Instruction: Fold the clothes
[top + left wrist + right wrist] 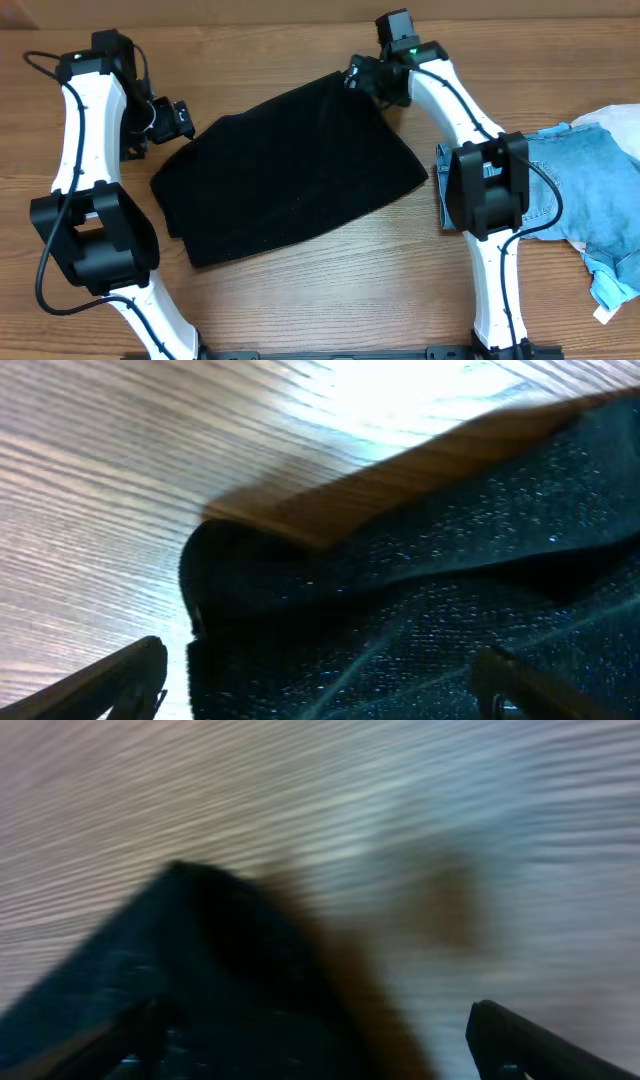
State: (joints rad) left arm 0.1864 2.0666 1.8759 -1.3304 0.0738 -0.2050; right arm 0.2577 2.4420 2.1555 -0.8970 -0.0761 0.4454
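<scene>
The black fuzzy garment (290, 170) lies folded into a rough rectangle at the middle of the table. My left gripper (180, 120) hovers at its left corner. In the left wrist view its fingers (120, 680) stand wide apart and open, with that corner (400, 590) beneath them. My right gripper (365, 78) is at the garment's far right corner. The right wrist view is blurred, but it shows the fingers (515, 1040) spread open, the cloth corner (200, 970) lying under the left one. Light-blue denim (590, 190) lies bunched at the right edge.
The wooden table (300, 300) shows bare board in front of and behind the garment. The right arm's black elbow housing (485, 185) stands over the left part of the denim. The left arm's elbow (95, 235) sits near the front left.
</scene>
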